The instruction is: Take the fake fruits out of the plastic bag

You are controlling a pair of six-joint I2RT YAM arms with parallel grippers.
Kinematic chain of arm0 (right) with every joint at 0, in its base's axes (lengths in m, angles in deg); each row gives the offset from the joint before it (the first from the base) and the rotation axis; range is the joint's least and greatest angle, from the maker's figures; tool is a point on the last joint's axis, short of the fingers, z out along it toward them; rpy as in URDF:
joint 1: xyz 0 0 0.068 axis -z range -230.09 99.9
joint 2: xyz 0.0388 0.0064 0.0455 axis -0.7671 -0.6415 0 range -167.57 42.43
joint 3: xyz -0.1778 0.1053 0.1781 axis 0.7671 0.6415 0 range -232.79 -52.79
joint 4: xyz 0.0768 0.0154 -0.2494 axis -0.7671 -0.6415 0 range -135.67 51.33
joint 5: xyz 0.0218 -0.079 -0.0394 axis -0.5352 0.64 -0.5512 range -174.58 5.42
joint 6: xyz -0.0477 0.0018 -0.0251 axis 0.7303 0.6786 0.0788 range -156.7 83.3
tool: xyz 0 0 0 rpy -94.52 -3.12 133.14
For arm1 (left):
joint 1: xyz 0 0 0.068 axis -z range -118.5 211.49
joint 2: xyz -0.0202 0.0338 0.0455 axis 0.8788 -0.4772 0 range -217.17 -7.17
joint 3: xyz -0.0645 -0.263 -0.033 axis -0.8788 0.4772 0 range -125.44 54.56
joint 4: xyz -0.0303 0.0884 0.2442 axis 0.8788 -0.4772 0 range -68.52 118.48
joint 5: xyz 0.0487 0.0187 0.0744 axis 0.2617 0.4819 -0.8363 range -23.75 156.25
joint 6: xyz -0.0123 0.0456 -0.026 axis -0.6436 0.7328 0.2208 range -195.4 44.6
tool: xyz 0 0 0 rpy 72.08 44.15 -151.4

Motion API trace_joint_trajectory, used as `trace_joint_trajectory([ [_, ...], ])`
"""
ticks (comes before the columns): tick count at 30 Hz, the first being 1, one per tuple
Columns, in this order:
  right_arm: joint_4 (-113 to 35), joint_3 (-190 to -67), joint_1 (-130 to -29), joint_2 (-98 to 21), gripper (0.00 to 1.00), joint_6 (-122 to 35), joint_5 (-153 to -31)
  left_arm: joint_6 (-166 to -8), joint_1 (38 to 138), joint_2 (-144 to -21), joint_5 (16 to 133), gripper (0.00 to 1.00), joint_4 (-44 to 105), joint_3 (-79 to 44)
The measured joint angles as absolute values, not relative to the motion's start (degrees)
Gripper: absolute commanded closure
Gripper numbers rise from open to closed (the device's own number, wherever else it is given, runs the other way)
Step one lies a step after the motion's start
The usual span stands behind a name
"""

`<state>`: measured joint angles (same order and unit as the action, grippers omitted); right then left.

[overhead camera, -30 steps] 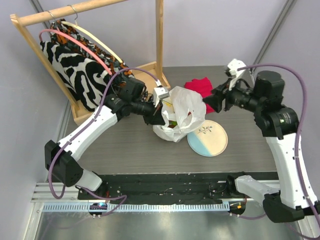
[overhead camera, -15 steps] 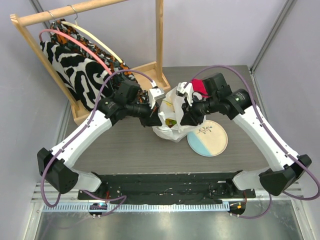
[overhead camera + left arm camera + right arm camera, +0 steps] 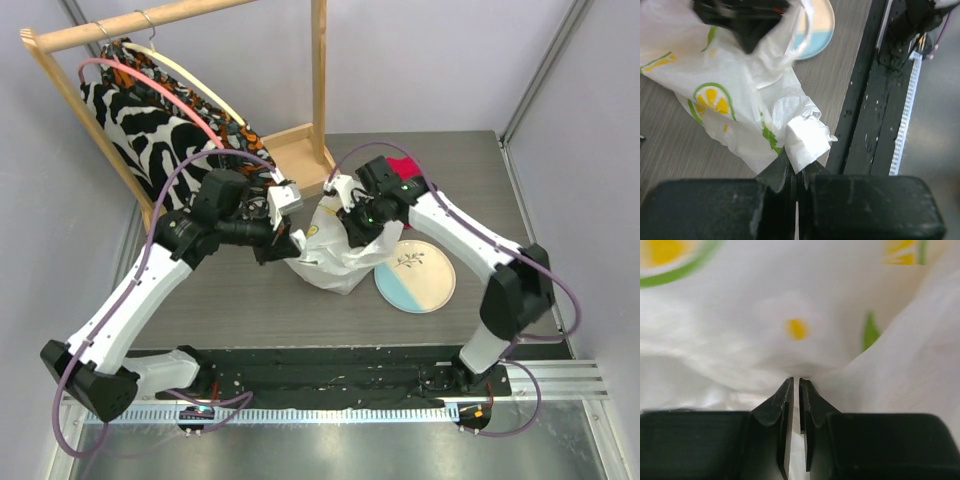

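Observation:
The white plastic bag (image 3: 335,255) with citrus prints lies crumpled mid-table. My left gripper (image 3: 287,238) is at its left side, shut on a folded flap of the film (image 3: 807,142); in the left wrist view the jaws (image 3: 796,167) pinch that flap, and the bag (image 3: 735,95) spreads away from them. My right gripper (image 3: 355,225) presses into the bag's top from the right. In its wrist view the fingertips (image 3: 795,382) are nearly together, with thin white film (image 3: 800,340) beyond them. The fake fruits are hidden; only printed slices show.
A round white and blue plate (image 3: 415,275) lies just right of the bag. A red cloth (image 3: 405,167) sits behind the right arm. A wooden clothes rack (image 3: 320,90) with zebra fabric (image 3: 140,130) stands at the back left. A black rail (image 3: 875,125) runs along the near edge.
The right arm swung in from the right to the bag's top and its jaws closed to a narrow gap. The left gripper drew the bag's edge leftward; the bag mouth collapsed, hiding the contents.

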<state>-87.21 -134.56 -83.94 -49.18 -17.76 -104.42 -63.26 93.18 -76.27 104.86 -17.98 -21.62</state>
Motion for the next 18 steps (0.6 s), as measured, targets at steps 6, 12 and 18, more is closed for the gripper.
trace_joint_trajectory([
  [6,-83.9,-147.6,-79.6,-63.5,0.83,-21.1,-98.1,-57.6,92.5,-71.3,104.6,1.0,-23.7,-17.4],
  [12,-78.5,-155.5,-78.1,-66.1,0.66,-23.1,-88.7,-56.0,91.9,-70.5,103.6,0.99,-24.1,-14.3],
  [18,-79.1,-157.5,-79.5,-63.9,0.38,-23.2,-87.1,-60.2,91.8,-72.6,103.4,0.94,-19.9,-13.1],
])
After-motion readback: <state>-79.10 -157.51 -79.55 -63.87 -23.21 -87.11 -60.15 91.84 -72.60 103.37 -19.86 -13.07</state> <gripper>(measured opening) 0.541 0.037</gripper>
